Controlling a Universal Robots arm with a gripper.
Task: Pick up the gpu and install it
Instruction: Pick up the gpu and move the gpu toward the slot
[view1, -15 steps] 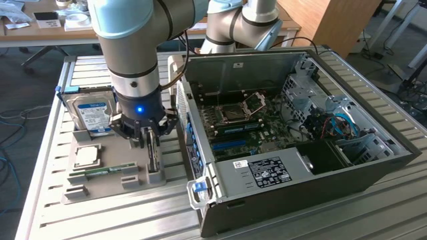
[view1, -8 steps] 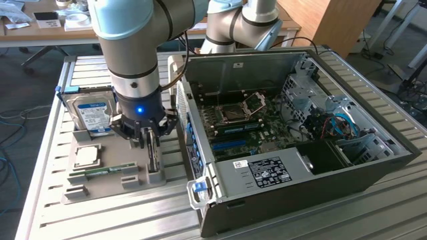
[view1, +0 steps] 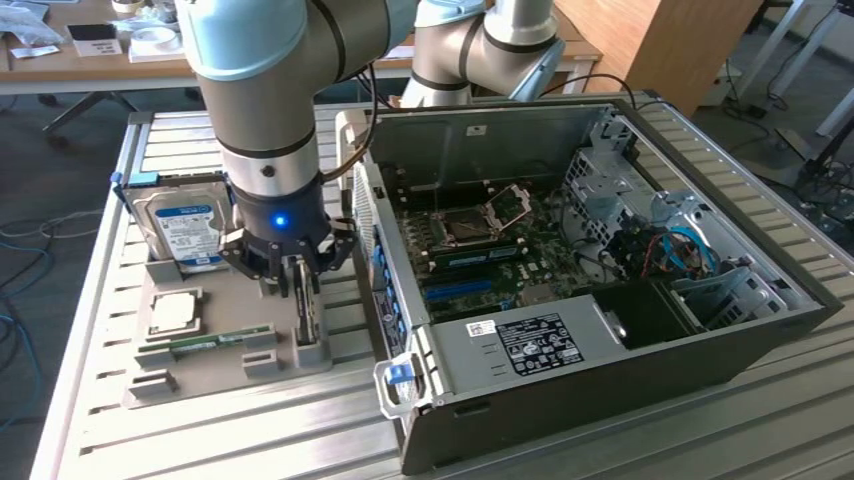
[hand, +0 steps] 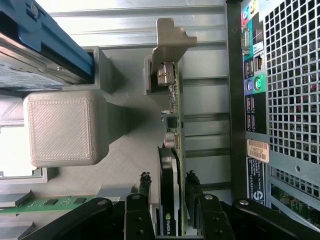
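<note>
The black face of the gpu (hand: 168, 195), standing between the jaws, carries the NVIDIA name with its eye logo. Just beside the jaws, on the rear of the computer case (hand: 295, 75), a pale orange sticker (hand: 258, 150) shows a barcode and a code too small to read. The white label (view1: 530, 342) on the case, well apart from the jaws, and the blue label of the hard drive (view1: 184, 222) near them have print too fine to make out

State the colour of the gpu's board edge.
The gpu board edge is green, clearest in the wrist view.
</note>
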